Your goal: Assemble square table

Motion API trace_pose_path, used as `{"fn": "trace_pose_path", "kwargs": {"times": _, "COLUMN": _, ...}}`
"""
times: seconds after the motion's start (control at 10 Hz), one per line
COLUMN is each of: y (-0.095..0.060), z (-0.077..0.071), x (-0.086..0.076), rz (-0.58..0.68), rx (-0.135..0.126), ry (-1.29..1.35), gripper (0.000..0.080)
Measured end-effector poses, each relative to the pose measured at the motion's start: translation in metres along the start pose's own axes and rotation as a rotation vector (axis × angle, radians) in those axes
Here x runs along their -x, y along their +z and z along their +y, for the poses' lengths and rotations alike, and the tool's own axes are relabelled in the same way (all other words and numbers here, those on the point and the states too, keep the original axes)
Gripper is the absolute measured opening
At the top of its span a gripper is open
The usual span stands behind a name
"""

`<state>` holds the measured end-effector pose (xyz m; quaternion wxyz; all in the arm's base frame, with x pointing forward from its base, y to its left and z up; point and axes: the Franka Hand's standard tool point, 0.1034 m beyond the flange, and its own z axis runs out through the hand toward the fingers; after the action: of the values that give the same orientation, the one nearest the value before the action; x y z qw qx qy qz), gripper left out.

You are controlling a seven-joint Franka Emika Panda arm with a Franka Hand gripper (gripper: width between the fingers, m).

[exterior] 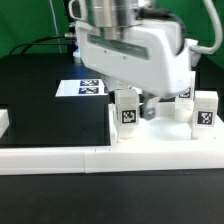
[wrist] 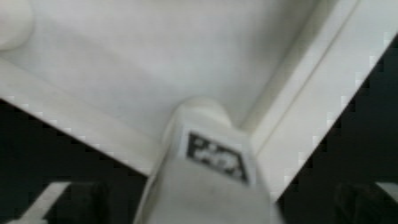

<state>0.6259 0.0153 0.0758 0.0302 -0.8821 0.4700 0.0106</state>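
Note:
The white square table top (exterior: 160, 140) lies at the exterior view's right, against the front rail. Three small white tagged legs stand on it: one near its left corner (exterior: 127, 108), two at the right (exterior: 205, 110) (exterior: 183, 98). My gripper (exterior: 138, 98) hangs over the left leg. In the wrist view that leg (wrist: 214, 160), tag facing the camera, stands between my gripper's (wrist: 210, 208) spread fingers (wrist: 48, 205), with dark gaps on both sides. Behind it are the top's flat face (wrist: 125, 70) and raised rim (wrist: 294, 90). Contact between leg and top is hidden.
The marker board (exterior: 82, 87) lies on the black table behind the top's left side. A long low white border rail (exterior: 60, 160) runs along the front. A small white block (exterior: 3, 122) sits at the exterior view's left edge. Green backdrop behind.

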Motion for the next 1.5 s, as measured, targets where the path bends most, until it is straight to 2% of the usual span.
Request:
{"fn": "trace_pose_path", "kwargs": {"times": 0.3, "y": 0.001, "z": 0.003, "x": -0.002, "rz": -0.004, "rx": 0.002, "ry": -0.197, "gripper": 0.0648}}
{"fn": "trace_pose_path", "kwargs": {"times": 0.4, "y": 0.001, "z": 0.004, "x": -0.003, "rz": 0.002, "rx": 0.010, "ry": -0.344, "gripper": 0.0648}}
{"fn": "trace_pose_path", "kwargs": {"times": 0.5, "y": 0.001, "z": 0.006, "x": -0.006, "rz": 0.017, "rx": 0.033, "ry": -0.543, "gripper": 0.0648}}
{"fn": "trace_pose_path", "kwargs": {"times": 0.7, "y": -0.001, "z": 0.006, "x": -0.012, "rz": 0.055, "rx": 0.030, "ry": -0.890, "gripper": 0.0648}}
{"fn": "trace_pose_path", "kwargs": {"times": 0.9, "y": 0.000, "z": 0.006, "x": -0.011, "rz": 0.053, "rx": 0.023, "ry": -0.785, "gripper": 0.0648}}
{"fn": "trace_pose_path", "kwargs": {"times": 1.0, "y": 0.000, "z": 0.005, "x": -0.010, "rz": 0.053, "rx": 0.019, "ry": -0.693, "gripper": 0.0554}}
{"fn": "trace_pose_path", "kwargs": {"times": 1.1, "y": 0.000, "z": 0.005, "x": -0.011, "rz": 0.053, "rx": 0.019, "ry": -0.673, "gripper": 0.0364}}
{"fn": "trace_pose_path", "kwargs": {"times": 1.2, "y": 0.000, "z": 0.005, "x": -0.010, "rz": 0.051, "rx": 0.012, "ry": -0.584, "gripper": 0.0364}}
{"fn": "trace_pose_path", "kwargs": {"times": 1.3, "y": 0.000, "z": 0.005, "x": -0.010, "rz": 0.051, "rx": 0.010, "ry": -0.505, "gripper": 0.0289}}
{"fn": "trace_pose_path", "kwargs": {"times": 1.5, "y": 0.001, "z": 0.006, "x": -0.012, "rz": 0.055, "rx": 0.007, "ry": -0.256, "gripper": 0.0289}}
